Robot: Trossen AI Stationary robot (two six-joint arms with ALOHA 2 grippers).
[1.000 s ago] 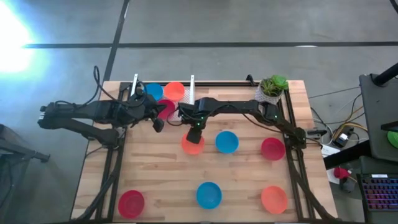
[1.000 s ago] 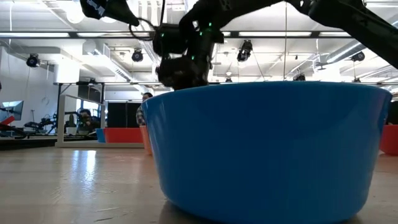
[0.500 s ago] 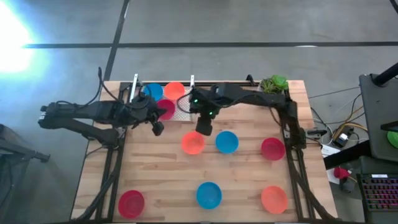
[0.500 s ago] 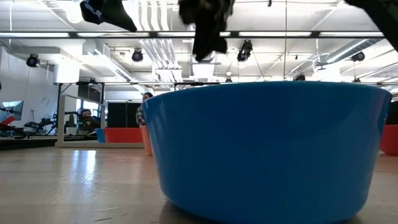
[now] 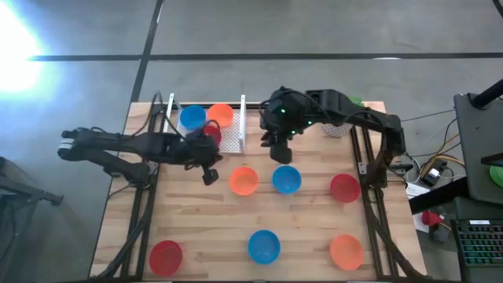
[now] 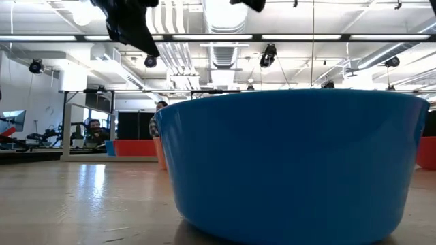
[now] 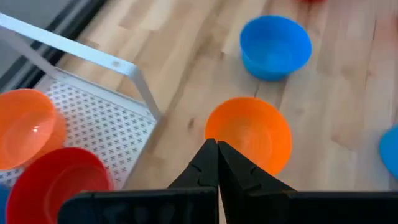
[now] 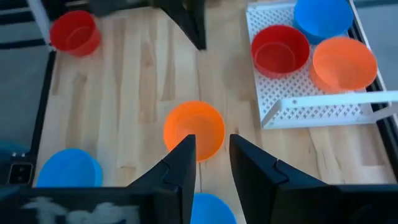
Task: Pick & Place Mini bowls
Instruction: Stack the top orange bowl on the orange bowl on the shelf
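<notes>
An orange mini bowl [image 5: 244,180] stands on the table between my two grippers, with a blue one [image 5: 287,179] to its right. My left gripper [image 5: 210,174] hangs shut just left of the orange bowl [image 7: 249,134], touching nothing. My right gripper [image 5: 281,153] is open and empty, high above the blue bowl's far side. In its wrist view the orange bowl [image 8: 194,129] lies beyond the open fingers [image 8: 211,155]. A white perforated tray [image 5: 232,140] at the far edge holds a blue [image 5: 192,118], an orange [image 5: 221,115] and a red bowl [image 5: 211,134].
More bowls stand on the table: red [image 5: 344,187] at the right, and red [image 5: 166,255], blue [image 5: 264,246] and orange [image 5: 346,251] along the near edge. The near blue bowl [image 6: 293,163] fills the low view. A potted plant [image 5: 339,126] stands at the far right.
My right gripper has risen from just above the orange bowl and gone toward the table's far edge; the bowl stays on the table. My left gripper has come down toward the near edge and the right, closer to the orange bowl, still shut.
</notes>
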